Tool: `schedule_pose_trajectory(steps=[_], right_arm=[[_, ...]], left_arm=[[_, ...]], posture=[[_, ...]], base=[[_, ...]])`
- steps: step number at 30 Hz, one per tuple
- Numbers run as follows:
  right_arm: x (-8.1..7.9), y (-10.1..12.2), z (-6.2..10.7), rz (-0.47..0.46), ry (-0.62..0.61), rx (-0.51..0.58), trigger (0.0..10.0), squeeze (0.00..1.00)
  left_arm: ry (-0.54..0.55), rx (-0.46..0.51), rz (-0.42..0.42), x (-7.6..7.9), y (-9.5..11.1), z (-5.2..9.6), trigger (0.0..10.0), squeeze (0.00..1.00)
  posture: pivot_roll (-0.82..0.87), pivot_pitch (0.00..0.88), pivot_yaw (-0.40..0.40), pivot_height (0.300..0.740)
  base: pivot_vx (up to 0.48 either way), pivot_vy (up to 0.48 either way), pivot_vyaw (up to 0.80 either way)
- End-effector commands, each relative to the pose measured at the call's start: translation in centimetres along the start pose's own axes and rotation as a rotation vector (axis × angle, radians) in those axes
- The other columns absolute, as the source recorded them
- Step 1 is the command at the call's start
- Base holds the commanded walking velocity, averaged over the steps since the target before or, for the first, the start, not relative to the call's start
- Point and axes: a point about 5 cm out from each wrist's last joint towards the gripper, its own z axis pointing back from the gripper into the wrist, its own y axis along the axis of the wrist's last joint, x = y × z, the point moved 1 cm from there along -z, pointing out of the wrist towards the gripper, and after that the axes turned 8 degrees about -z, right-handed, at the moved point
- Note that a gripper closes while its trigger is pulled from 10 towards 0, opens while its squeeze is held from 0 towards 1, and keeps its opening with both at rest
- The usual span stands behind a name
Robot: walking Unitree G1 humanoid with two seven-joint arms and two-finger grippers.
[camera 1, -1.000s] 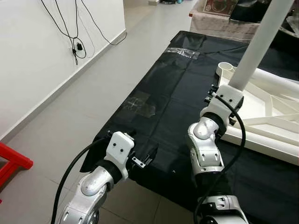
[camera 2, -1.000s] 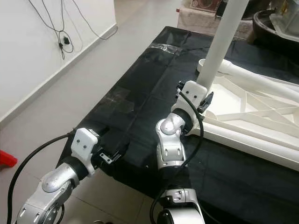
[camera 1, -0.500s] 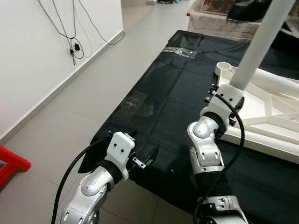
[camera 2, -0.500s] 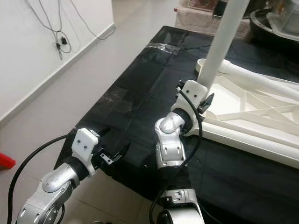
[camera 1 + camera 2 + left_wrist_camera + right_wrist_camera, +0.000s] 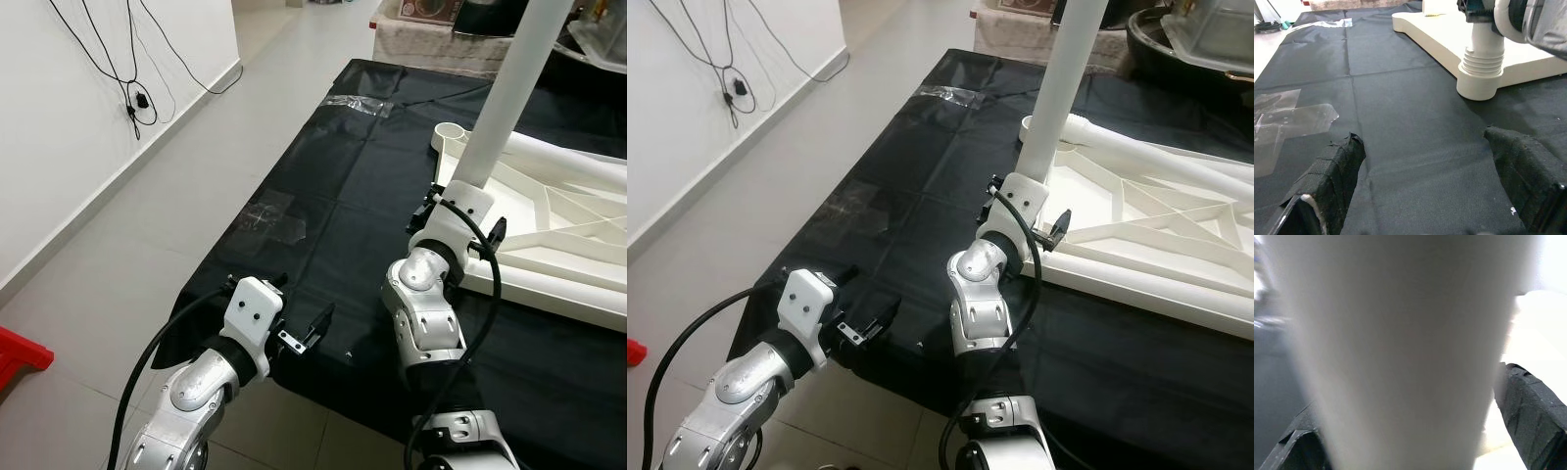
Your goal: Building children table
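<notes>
Black fabric sheet [image 5: 323, 166] over grey tiled floor [image 5: 147, 215]; black cables [image 5: 137, 69] on white wall [image 5: 59, 127].

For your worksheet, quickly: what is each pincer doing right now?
Left pincer: open, holding nothing, over the black cloth.
Right pincer: open around the white table leg.

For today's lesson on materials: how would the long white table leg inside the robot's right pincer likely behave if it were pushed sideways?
The white table leg looks like a stiff, smooth tube, so it would probably not bend. Standing tall and narrow in the corner socket of the white tabletop, it may tip if not fully seated. Its smooth round surface could slip or turn within the right pincer.
</notes>
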Motion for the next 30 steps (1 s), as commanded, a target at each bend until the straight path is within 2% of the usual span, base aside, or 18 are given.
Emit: schedule_pose_trajectory(steps=[1,3,6,8,15,18,22,25,30], right_arm=[[-1.3,-1.4,2.5,-0.077,0.071,-0.085,10.0,0.00],[-1.0,-1.2,2.6,-0.080,0.141,-0.058,10.0,0.00],[-0.8,-1.2,2.6,-0.086,0.171,-0.054,10.0,0.00],[-0.1,-1.2,2.4,-0.085,0.258,-0.026,10.0,0.00],[0.9,-1.4,1.5,-0.051,0.306,-0.017,10.0,0.00],[2.1,-1.2,-0.2,-0.044,0.360,-0.010,10.0,0.00],[2.8,-1.1,-1.4,-0.038,0.381,-0.010,10.0,0.00],[2.9,-1.0,-1.7,-0.041,0.400,-0.017,10.0,0.00],[2.9,-1.0,-2.4,-0.069,0.520,-0.057,10.0,0.00]], left_arm=[[-0.010,-0.016,0.006,0.2,-0.5,0.1,10.0,0.00],[-0.010,-0.015,0.005,0.3,-0.5,0.2,10.0,0.00],[-0.011,-0.015,0.005,0.3,-0.5,0.2,10.0,0.00],[-0.011,-0.014,0.006,0.3,-0.6,0.2,10.0,0.00],[-0.013,-0.015,0.005,0.3,-0.6,0.2,10.0,0.00],[-0.016,-0.013,0.005,0.4,-0.5,0.2,10.0,0.00],[-0.017,-0.013,0.005,0.5,-0.5,0.2,10.0,0.00],[-0.017,-0.012,0.005,0.5,-0.5,0.2,10.0,0.00],[-0.017,-0.012,0.004,0.5,-0.6,0.2,10.0,0.00]], posture=[[0.13,0.189,-0.014,0.740],[0.13,0.185,-0.014,0.740],[0.13,0.184,-0.012,0.740],[0.13,0.181,-0.014,0.740],[0.13,0.175,-0.012,0.740],[0.13,0.173,-0.011,0.740],[0.12,0.171,-0.010,0.740],[0.12,0.171,-0.010,0.740],[0.12,0.174,-0.011,0.740]], base=[[0.000,0.000,0.00],[0.000,0.000,0.00],[0.000,0.000,0.00],[0.000,0.000,0.00],[0.000,0.000,0.00],[0.000,0.000,0.00],[0.000,0.000,0.00],[0.000,0.000,0.00],[0.000,0.000,0.00]])
